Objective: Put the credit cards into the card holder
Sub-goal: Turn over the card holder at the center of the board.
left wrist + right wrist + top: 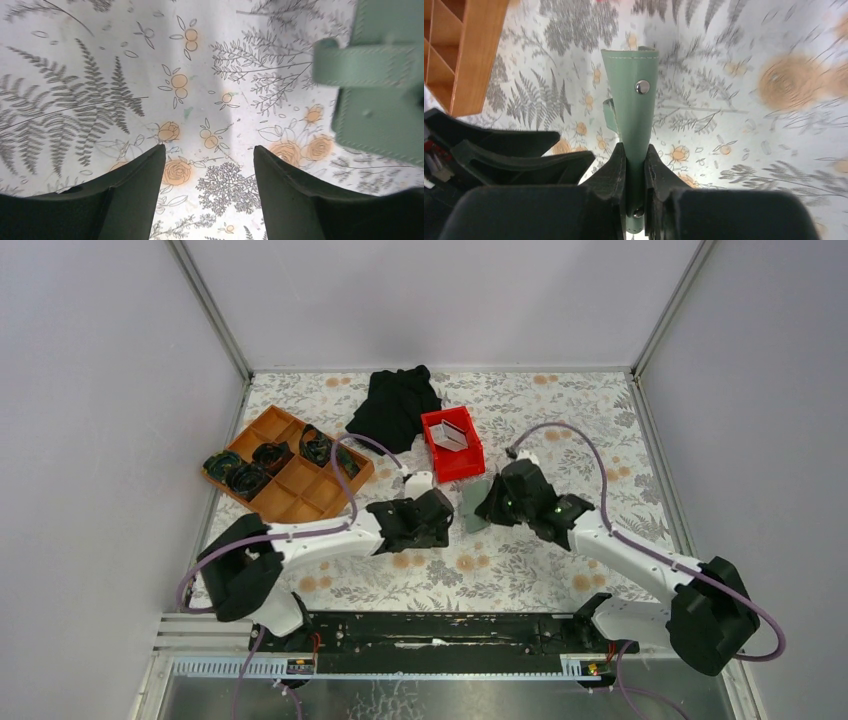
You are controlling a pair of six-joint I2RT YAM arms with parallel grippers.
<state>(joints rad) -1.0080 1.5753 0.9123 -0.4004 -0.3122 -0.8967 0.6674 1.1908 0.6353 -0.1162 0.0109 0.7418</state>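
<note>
The card holder (472, 506), a grey-green wallet, is held on edge between the two arms. My right gripper (635, 149) is shut on the card holder (634, 107), whose silver snap faces the right wrist camera. My left gripper (209, 150) is open over the floral tablecloth with nothing between its fingers. In the left wrist view the card holder (380, 80) shows at the upper right, apart from those fingers. From above, the left gripper (441, 517) sits just left of the holder and the right gripper (491, 504) just right of it. The credit cards (452, 436), white and grey, lie in the red bin.
The red bin (464, 464) stands just behind the grippers. A black cloth (393, 405) lies behind it to the left. An orange compartment tray (300, 490) with dark items sits at the left and shows as the tray's wall (474, 60) in the right wrist view.
</note>
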